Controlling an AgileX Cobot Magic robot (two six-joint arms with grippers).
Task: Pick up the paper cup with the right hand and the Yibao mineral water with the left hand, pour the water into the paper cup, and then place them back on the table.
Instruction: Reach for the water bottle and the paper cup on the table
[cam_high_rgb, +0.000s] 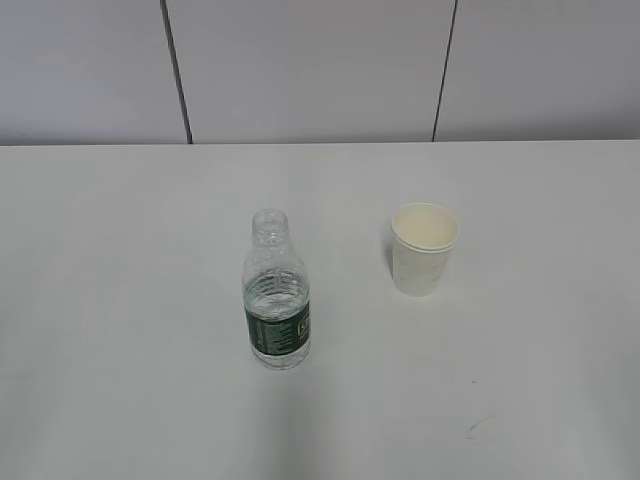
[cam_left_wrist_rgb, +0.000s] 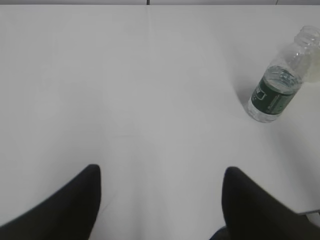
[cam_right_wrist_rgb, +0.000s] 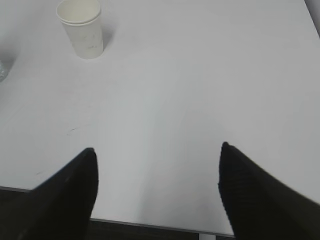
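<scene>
The small clear ribbed plastic bottle of Yibao mineral water (cam_high_rgb: 276, 292), capless, stands upright near the middle of the large white tabletop (cam_high_rgb: 110, 300). The small cream-white paper cup (cam_high_rgb: 424, 248) stands upright to its right, slightly nearer the far edge, well apart, probably so each arm gets clear access. The 2 grippers, left hand (cam_left_wrist_rgb: 161, 200) and right hand (cam_right_wrist_rgb: 157, 192), hover wide open, holding nothing.

The Yibao mineral water (cam_high_rgb: 276, 292) bears white print on its green label, too small to read.
</scene>
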